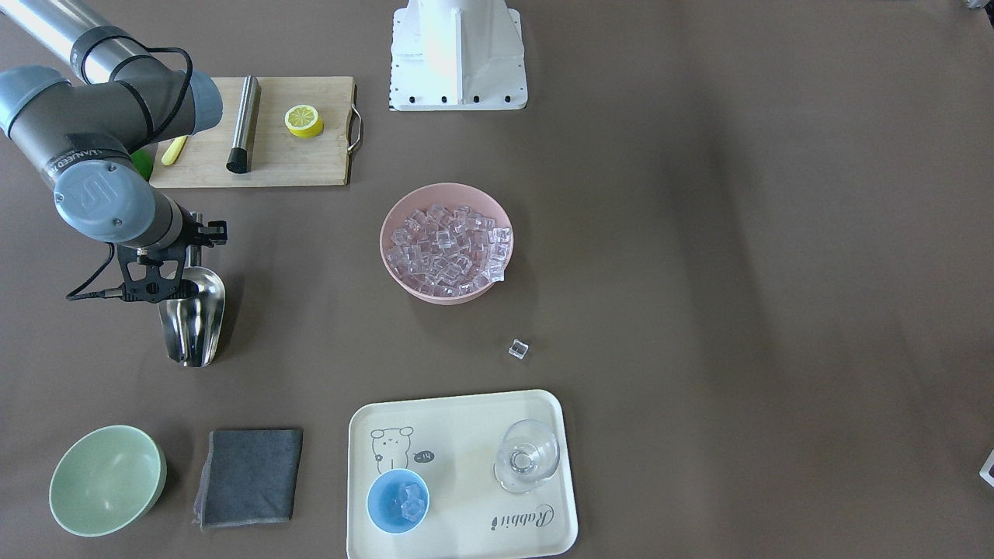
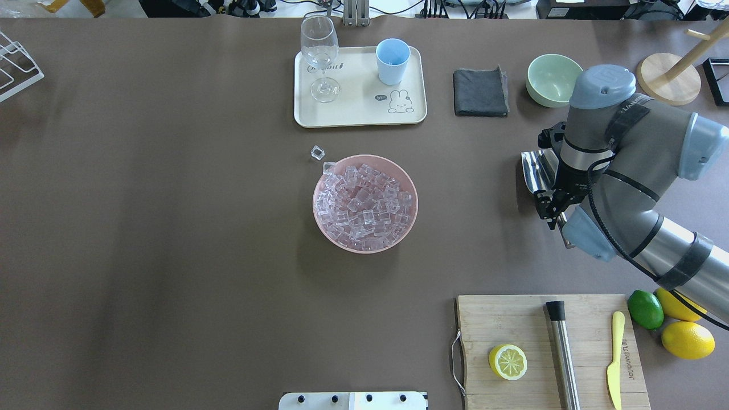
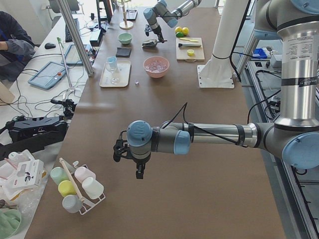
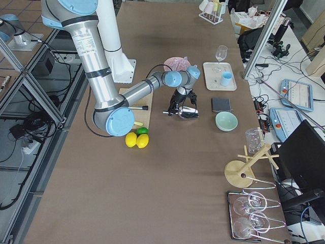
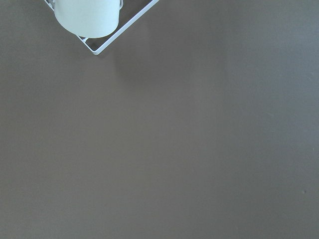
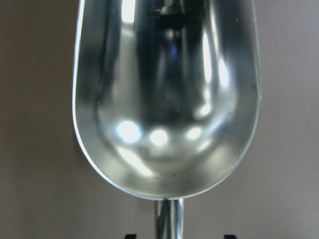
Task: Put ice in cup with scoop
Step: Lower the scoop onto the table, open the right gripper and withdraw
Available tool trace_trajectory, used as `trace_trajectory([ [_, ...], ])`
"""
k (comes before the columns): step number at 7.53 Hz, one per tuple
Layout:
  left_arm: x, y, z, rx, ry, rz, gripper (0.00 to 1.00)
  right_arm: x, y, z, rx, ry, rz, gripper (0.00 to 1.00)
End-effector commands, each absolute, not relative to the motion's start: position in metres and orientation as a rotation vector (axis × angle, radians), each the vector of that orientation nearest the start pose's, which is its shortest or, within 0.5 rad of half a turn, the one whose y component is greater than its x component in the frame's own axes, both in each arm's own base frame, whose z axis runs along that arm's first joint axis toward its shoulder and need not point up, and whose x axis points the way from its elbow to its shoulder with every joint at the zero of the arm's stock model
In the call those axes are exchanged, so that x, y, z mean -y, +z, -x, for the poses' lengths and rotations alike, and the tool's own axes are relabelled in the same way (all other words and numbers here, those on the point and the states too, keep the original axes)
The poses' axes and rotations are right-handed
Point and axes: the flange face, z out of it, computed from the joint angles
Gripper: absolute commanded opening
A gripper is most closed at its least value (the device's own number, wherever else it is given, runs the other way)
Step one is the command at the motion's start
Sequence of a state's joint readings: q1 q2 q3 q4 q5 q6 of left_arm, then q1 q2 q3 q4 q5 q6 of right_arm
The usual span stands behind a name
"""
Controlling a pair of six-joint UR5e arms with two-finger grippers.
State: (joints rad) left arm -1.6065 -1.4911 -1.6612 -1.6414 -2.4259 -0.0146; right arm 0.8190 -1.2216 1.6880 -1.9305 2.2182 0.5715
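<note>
The steel scoop (image 1: 192, 318) lies empty on the table at my right side; its trough fills the right wrist view (image 6: 167, 99). My right gripper (image 6: 177, 236) is open, with one dark fingertip on each side of the scoop's handle and a gap to it. The ice (image 1: 449, 247) fills a pink bowl (image 1: 394, 268) at mid-table, and one loose cube (image 1: 519, 349) lies on the table near it. The light-blue cup (image 1: 397, 501) stands on a cream tray (image 1: 466, 435) and holds a few cubes. My left gripper (image 3: 139, 169) hangs over bare table far away; I cannot tell its state.
A clear glass (image 1: 528, 456) shares the tray. A grey cloth (image 1: 248, 475) and a pale green bowl (image 1: 107, 480) lie beyond the scoop. A cutting board (image 1: 295, 167) holds a steel cylinder (image 1: 244, 124) and half a lemon (image 1: 304, 120). A wire rack (image 5: 124, 27) lies near the left gripper.
</note>
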Motion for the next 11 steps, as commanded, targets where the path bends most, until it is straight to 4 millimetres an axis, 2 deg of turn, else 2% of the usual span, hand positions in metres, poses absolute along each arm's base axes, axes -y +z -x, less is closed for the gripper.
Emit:
trace_trajectory([
  [1, 0.461, 0.639, 0.075, -0.852, -0.012, -0.086, 0.98, 0.526, 0.447, 0.304, 0.607, -0.118, 0.257, 1.0],
  [2, 0.461, 0.639, 0.075, -0.851, -0.012, -0.088, 0.98, 0.55, 0.437, 0.257, 0.635, -0.051, 0.198, 1.0],
  [3, 0.461, 0.638, 0.075, -0.851, -0.014, -0.087, 0.98, 0.57, 0.431, 0.2, 0.645, -0.003, 0.13, 1.0],
  [4, 0.461, 0.639, 0.075, -0.852, -0.014, -0.085, 0.98, 0.579, 0.442, 0.131, 0.613, -0.067, 0.03, 1.0],
  [5, 0.461, 0.638, 0.075, -0.851, -0.014, -0.087, 0.98, 0.582, 0.467, 0.059, 0.6, -0.106, -0.012, 1.0],
  [6, 0.461, 0.639, 0.075, -0.852, -0.014, -0.085, 0.98, 0.575, 0.503, -0.011, 0.597, -0.066, -0.015, 1.0],
  [7, 0.461, 0.638, 0.075, -0.851, -0.014, -0.087, 0.98, 0.562, 0.539, -0.065, 0.603, -0.025, 0.003, 1.0],
  [8, 0.461, 0.638, 0.075, -0.851, -0.014, -0.087, 0.98, 0.532, 0.594, -0.096, 0.688, 0.007, 0.065, 1.0],
  [9, 0.461, 0.639, 0.075, -0.852, -0.014, -0.085, 0.98, 0.507, 0.633, -0.098, 0.723, 0.024, 0.091, 1.0],
  [10, 0.46, 0.64, 0.075, -0.852, -0.015, -0.084, 0.98, 0.484, 0.657, -0.096, 0.726, 0.016, 0.057, 1.0],
  [11, 0.46, 0.638, 0.077, -0.853, -0.016, -0.09, 0.98, 0.471, 0.67, -0.096, 0.727, 0.012, 0.042, 1.0],
])
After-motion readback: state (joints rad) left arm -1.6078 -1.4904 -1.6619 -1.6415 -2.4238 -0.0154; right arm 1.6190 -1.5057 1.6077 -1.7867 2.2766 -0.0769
